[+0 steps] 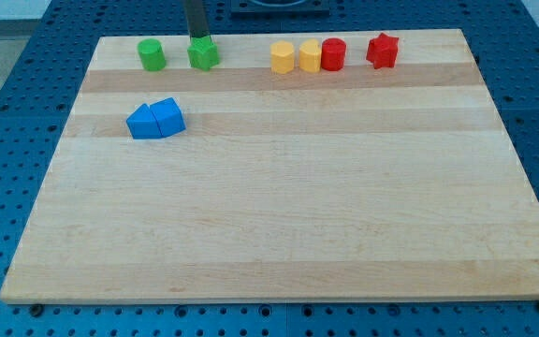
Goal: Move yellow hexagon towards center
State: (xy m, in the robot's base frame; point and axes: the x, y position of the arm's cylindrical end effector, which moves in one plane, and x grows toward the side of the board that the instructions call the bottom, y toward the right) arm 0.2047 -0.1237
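The yellow hexagon (pixel 282 57) sits near the view's top edge of the wooden board (pixel 279 206), a little right of centre. A second yellow block (pixel 309 55) touches its right side, and a red cylinder (pixel 333 54) touches that one. A red star (pixel 382 50) lies further right. My tip (pixel 197 39) comes down at the view's top, just behind a green block (pixel 204 54), well to the left of the yellow hexagon.
A green cylinder (pixel 152 55) stands at the top left. Two blue blocks (pixel 155 120) lie side by side, touching, on the board's left part. A blue perforated table surrounds the board.
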